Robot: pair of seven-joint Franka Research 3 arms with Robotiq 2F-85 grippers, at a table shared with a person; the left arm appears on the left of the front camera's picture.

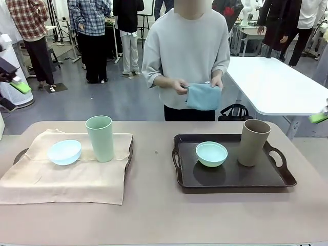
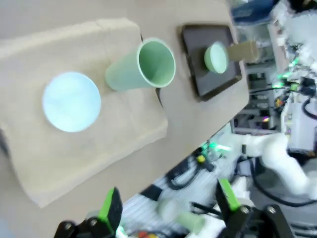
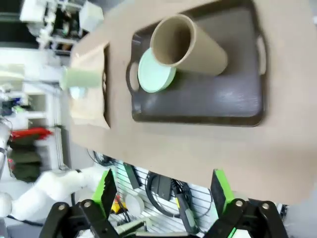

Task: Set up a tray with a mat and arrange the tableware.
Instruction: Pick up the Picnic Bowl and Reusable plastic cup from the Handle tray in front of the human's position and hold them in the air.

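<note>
Mint bowl, tan cup on tray

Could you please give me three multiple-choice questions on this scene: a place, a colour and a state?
1. Where does the tan cup stand? A on a shelf; B on the dark tray; C on the floor.
2. What colour is the cloth that the person holds? A blue; B red; C yellow.
3. How is the left gripper? A shut on a bowl; B shut on a cup; C open and empty.
Answers: B, it stands beside the mint bowl on the tray; A, the folded cloth is blue; C, its fingers stand apart with nothing between.
</note>
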